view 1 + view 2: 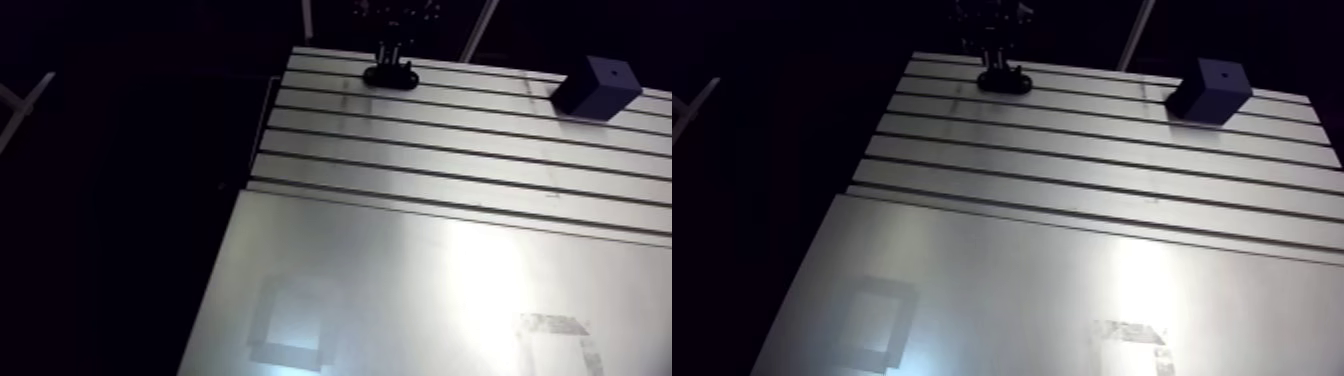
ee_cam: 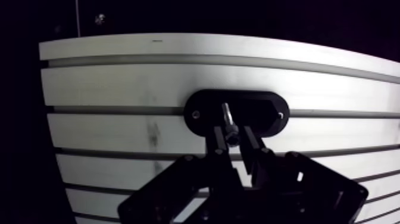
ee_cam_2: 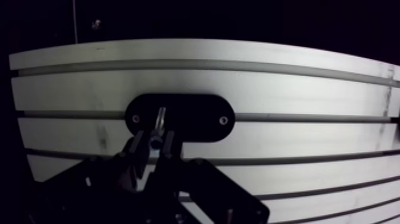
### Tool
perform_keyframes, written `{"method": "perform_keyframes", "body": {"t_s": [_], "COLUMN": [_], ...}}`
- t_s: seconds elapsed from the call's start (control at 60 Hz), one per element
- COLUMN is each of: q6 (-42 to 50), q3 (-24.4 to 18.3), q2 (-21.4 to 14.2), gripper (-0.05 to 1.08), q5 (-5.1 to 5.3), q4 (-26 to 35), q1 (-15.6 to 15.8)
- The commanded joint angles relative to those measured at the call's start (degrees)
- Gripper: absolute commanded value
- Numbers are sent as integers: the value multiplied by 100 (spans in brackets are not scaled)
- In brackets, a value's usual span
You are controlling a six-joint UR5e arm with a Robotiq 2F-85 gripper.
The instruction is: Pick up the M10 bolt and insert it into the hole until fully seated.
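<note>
Closest to us in the wrist view, the gripper has its 2 fingers drawn in narrowly around the M10 bolt. They look clamped on its near end, though the exact contact is hard to make out.

The bolt sits over the middle of a black oval holder, which lies flat on the slotted table. Its long axis runs along the gripper's own line of reach, roughly square to the table. The bright shank points away from the fingers and down into the holder.

We judge this to be the pick-up step, with the grasp made and the bolt not yet lifted. In the arm view a dark block stands well apart along the far side of the table. A small spot on its top is what we take for the hole.

Next we would need a straight pull along the bolt's axis to clear the holder. Then a carry across to the block, keeping the shank upright for entry.
</note>
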Motion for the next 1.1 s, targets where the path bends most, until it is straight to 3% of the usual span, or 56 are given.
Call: {"method": "perform_keyframes", "body": {"t_s": [0.017,0.6,0.817,0.95,1.1], "q6": [17,34,1,-59,-95], "q3": [-23,-313,-891,-1623,-2205], "q2": [-8,-311,-513,-598,-607], "gripper": [78,103,108,108,108], "q5": [26,28,44,147,161], "q4": [-8,267,1129,2281,3232], "q1": [-19,-10,-79,-123,-354]}}
